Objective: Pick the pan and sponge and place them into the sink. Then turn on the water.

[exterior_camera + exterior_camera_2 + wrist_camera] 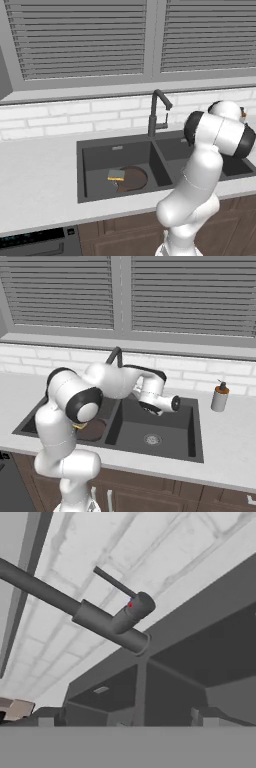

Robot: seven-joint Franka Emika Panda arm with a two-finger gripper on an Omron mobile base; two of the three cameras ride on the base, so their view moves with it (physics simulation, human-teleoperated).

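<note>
The dark-brown pan (134, 180) lies in the left basin of the dark-grey sink (80, 172). The yellow sponge (116, 175) rests on the pan's left edge. The black faucet (152, 117) stands behind the divider between the two basins. In the hand view my gripper (125, 719) is open and holds nothing. Its fingertips (46, 718) point at the faucet body (107, 624) and the thin lever (114, 582), a short way off. In the right base view my white hand (159, 398) hovers over the sink (150, 457) by the faucet. The arm hides part of the pan (94, 430).
A soap-pump bottle (219, 397) stands on the counter right of the sink. White tile wall and shuttered windows close off the back. A dark appliance top (35, 240) sits below the counter at the lower left.
</note>
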